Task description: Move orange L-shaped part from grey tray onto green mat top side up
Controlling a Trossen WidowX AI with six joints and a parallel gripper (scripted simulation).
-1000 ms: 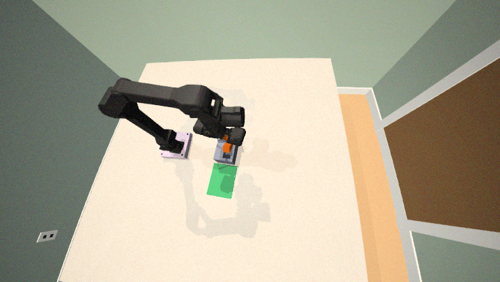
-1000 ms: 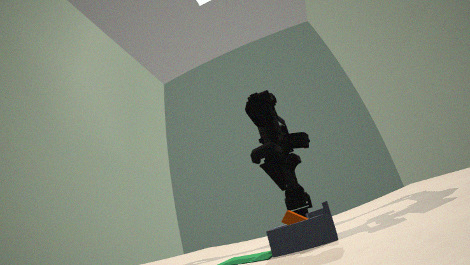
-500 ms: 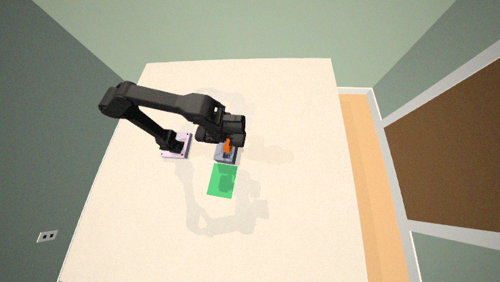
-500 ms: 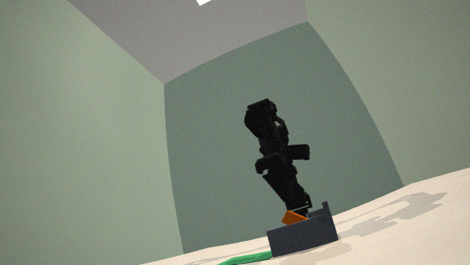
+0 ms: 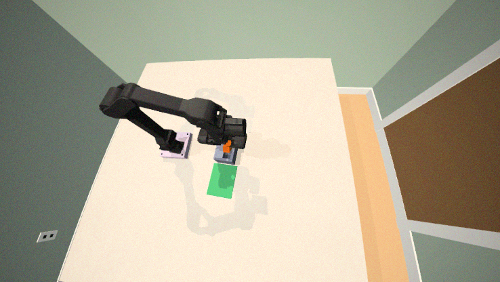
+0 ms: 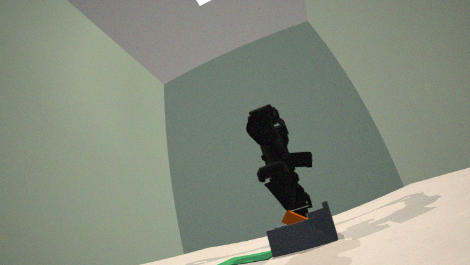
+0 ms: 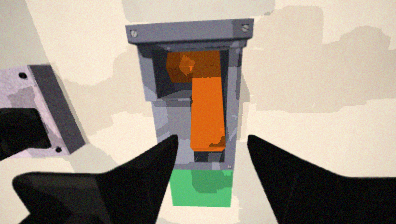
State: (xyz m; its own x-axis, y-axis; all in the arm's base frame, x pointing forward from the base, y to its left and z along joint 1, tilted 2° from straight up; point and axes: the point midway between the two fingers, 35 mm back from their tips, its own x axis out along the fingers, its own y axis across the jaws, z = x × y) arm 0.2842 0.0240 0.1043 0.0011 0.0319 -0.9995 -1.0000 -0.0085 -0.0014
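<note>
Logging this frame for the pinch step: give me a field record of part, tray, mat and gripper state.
part: orange L-shaped part, tipped in the pocket, straight end raised above the tray rim toward the mat
tray: grey tray, on the table, mat just beside it
mat: green mat, nothing lying on it
gripper: gripper open, one finger each side of the raised end, holding nothing
arm base: lilac base plate, beside the tray
step status: part tipped up, not yet pinched

Arm's claw [image 5: 229, 145] hangs over grey tray [image 5: 223, 157]; orange part [image 5: 227, 146] tilted up; green mat [image 5: 221, 181] just beside tray on table [image 5: 297, 175].
</note>
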